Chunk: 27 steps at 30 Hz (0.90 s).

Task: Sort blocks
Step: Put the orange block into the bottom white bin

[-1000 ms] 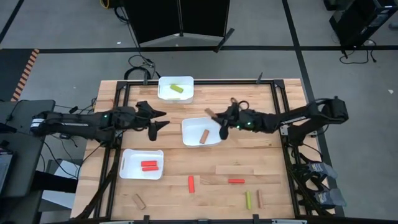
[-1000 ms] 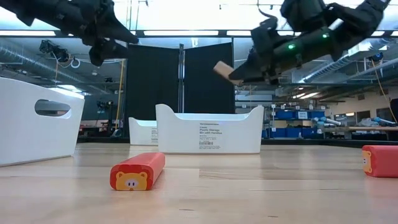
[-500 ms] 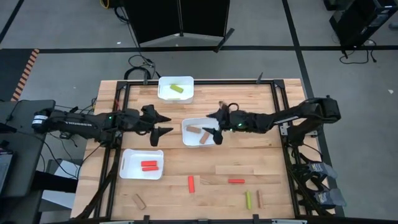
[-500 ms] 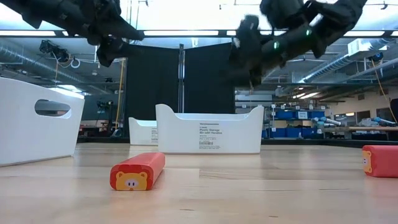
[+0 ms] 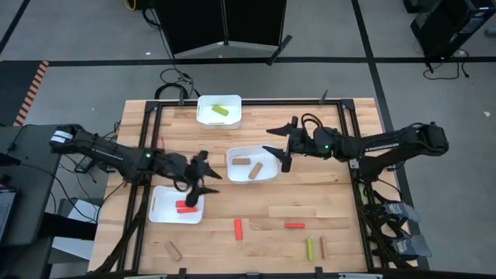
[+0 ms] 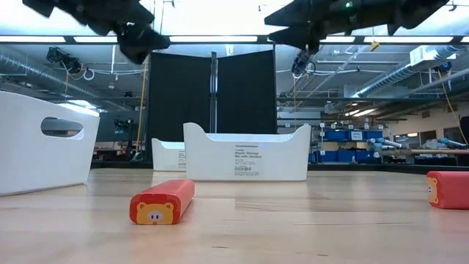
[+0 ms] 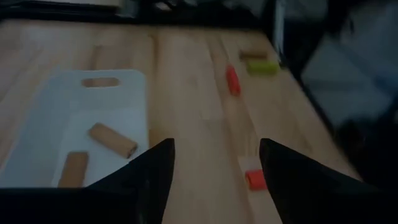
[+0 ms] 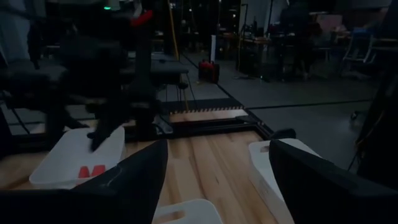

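My right gripper (image 5: 280, 147) hangs open and empty above the right end of the middle white tray (image 5: 267, 177), where two tan blocks (image 5: 242, 162) lie. My left gripper (image 5: 203, 175) is open and empty, above the right edge of the near-left tray (image 5: 159, 209), which holds red blocks (image 5: 184, 206). The far tray (image 5: 203, 116) holds a yellow-green block (image 5: 221, 111). Loose on the table lie two red blocks (image 5: 239, 229), a yellow-green block (image 5: 309, 249) and two tan blocks (image 5: 324, 247). In the left wrist view the fingers stand apart over bare wood beside the middle tray (image 7: 124, 93).
A pale strip of the tabletop's own wood pattern shows to the right of the near-left tray. Black frame rails (image 5: 343, 132) run along the table's left and right sides. In the low view a red block (image 6: 163, 202) lies close in front of the camera.
My right gripper has opened and let go of a tan block, which now lies in the middle tray beside the other. It has then drawn back up and toward the table's right edge. My left gripper has gone toward the near edge, over the near-left tray.
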### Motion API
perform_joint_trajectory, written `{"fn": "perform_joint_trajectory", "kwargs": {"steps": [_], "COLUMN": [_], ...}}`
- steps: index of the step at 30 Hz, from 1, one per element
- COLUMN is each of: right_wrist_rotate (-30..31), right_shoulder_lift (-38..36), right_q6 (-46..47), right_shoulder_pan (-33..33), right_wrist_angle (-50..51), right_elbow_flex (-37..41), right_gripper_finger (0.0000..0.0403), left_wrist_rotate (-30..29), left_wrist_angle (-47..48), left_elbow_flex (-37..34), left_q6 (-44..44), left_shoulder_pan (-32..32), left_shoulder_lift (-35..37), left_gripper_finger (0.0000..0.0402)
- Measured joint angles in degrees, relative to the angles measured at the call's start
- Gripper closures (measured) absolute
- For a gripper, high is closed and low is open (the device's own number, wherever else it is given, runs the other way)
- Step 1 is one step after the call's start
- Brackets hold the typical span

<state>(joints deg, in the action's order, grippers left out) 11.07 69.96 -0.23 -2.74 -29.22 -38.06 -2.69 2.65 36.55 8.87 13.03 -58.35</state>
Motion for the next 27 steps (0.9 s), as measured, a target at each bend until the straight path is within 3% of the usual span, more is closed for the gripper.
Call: {"fn": "perform_joint_trajectory", "kwargs": {"steps": [14,21,27], "right_wrist_rotate": [1.47,1.47,1.49], "right_shoulder_lift": [-7.42,-12.48,-13.53], "right_q6": [-0.83,-4.15,-4.45], "right_shoulder_pan": [1.0,3.25,5.16], "right_wrist_angle": [5.3,7.55,10.78], "right_elbow_flex": [0.09,0.07,0.07], "right_gripper_finger": [0.0119,0.0119,0.0124], "left_wrist_rotate": [4.63,4.93,4.96], "left_wrist_angle": [39.43,42.16,42.93], "left_elbow_flex": [39.01,44.61,46.73], "left_q6": [-23.98,-36.8,-39.94], "left_shoulder_pan": [3.22,3.57,6.23], "left_shoulder_lift": [-32.78,-42.95,-51.41], "left_gripper_finger": [0.0167,0.0167,0.0167]}}
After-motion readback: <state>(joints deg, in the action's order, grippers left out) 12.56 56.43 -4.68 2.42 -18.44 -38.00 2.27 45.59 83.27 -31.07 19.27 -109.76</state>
